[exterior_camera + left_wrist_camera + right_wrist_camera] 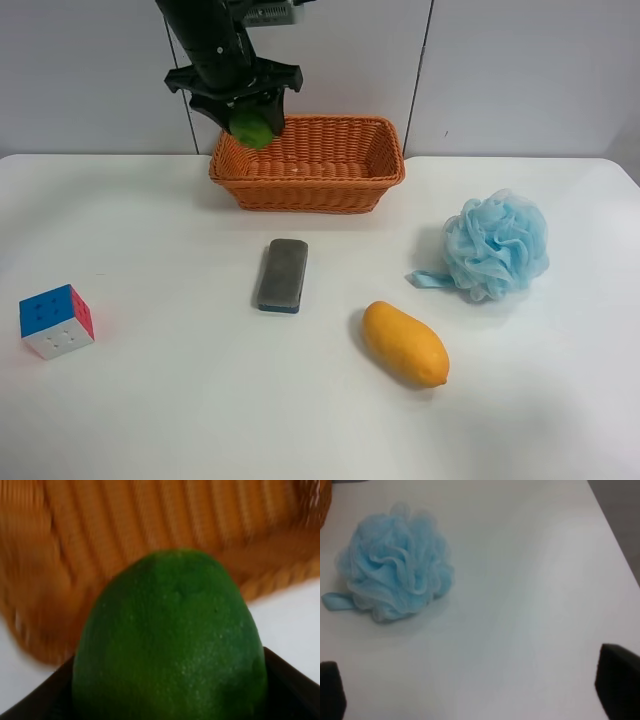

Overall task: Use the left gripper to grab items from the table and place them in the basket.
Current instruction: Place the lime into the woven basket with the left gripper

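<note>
The left fingers (276,112) are closed on the lime (254,129), one black finger on each side of it. They hold it in the air over the near left corner of the basket (330,185), as the exterior high view lays the scene out. In the left wrist view the lime (170,640) fills the middle, clamped between the fingers (292,682). The orange weave of the basket (150,520) is blurred behind it, with white worktop (295,615) showing beside it. The lime is clear of the basket's floor.

The basket stands at the far middle of the worktop (160,400). Just nearer than it, the grey block (282,274) lies flat on its blue base. The puzzle cube (56,321) sits well apart at the near left, blue face up, with red and white sides showing. The mango (404,344) lies right of the block and nearer. The pouf (496,245) rests at the right, with its loop trailing toward the left.

The right fingers (617,680) are spread wide with nothing between them, above bare worktop (530,580). The pouf (395,580) lies ahead of them, apart
</note>
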Robot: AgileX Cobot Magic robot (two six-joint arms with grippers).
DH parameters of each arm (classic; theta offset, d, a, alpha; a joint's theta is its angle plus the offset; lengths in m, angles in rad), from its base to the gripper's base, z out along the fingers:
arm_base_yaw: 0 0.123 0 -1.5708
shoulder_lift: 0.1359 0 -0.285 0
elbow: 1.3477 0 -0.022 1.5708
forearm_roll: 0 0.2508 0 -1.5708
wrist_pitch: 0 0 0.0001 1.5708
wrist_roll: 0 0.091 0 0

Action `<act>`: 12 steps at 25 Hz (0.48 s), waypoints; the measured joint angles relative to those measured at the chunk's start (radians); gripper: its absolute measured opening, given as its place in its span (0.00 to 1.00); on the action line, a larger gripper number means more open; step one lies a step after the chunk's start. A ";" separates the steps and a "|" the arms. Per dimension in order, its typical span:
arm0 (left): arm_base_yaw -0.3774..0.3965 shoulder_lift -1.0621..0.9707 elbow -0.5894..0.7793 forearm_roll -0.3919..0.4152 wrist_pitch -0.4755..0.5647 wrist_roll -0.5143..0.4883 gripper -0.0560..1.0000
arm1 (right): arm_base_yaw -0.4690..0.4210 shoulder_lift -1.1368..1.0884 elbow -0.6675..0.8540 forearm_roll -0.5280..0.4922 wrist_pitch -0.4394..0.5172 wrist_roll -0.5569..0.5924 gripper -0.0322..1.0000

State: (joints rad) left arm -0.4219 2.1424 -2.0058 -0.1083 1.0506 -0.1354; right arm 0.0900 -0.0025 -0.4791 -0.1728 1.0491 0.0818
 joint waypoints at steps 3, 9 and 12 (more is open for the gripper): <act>0.000 0.061 -0.063 0.000 -0.081 0.017 0.63 | 0.000 0.000 0.000 0.000 0.000 0.000 0.99; 0.000 0.143 -0.074 0.000 -0.270 0.021 0.63 | 0.000 0.000 0.000 0.000 0.000 0.000 0.99; 0.000 0.178 -0.074 0.000 -0.342 0.021 0.63 | 0.000 0.000 0.000 0.000 0.000 0.000 0.99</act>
State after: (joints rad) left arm -0.4219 2.3208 -2.0802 -0.1083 0.7087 -0.1142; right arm 0.0900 -0.0025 -0.4791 -0.1728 1.0491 0.0818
